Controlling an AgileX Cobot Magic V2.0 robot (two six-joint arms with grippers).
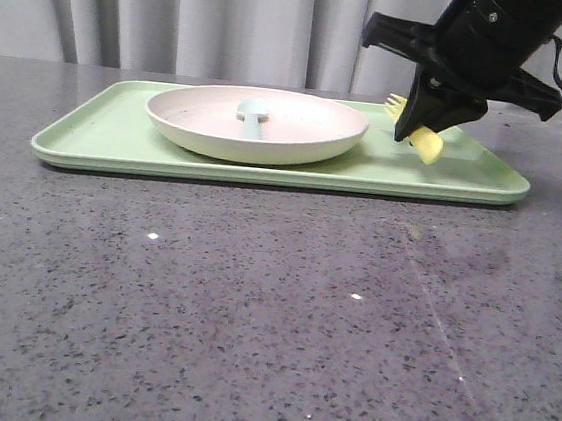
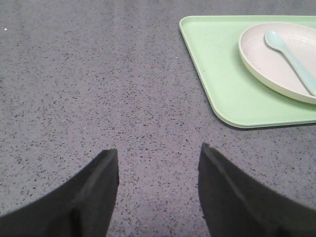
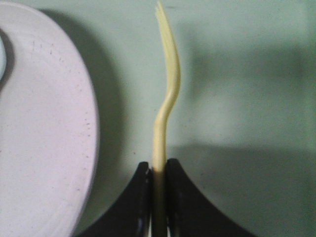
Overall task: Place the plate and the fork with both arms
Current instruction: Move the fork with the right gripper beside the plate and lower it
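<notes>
1. Small yellow plastic fork (image 3: 168,98): light, stiff, slippery; my right gripper (image 3: 159,173) clamps its handle, just above the light green rectangular tray (image 1: 108,132), beside the round cream-pink plate (image 1: 299,137).
2. My left gripper (image 2: 158,170) hangs spread, empty.

Right end effector (image 3: 158,180) clamps the fork (image 3: 165,113); left end effector (image 2: 158,163) apparently hovers, fingers spread.

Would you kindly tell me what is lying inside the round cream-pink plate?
A pale blue spoon lies in the round cream-pink plate, bowl near the middle. The dish surface beneath it is bare.
</notes>
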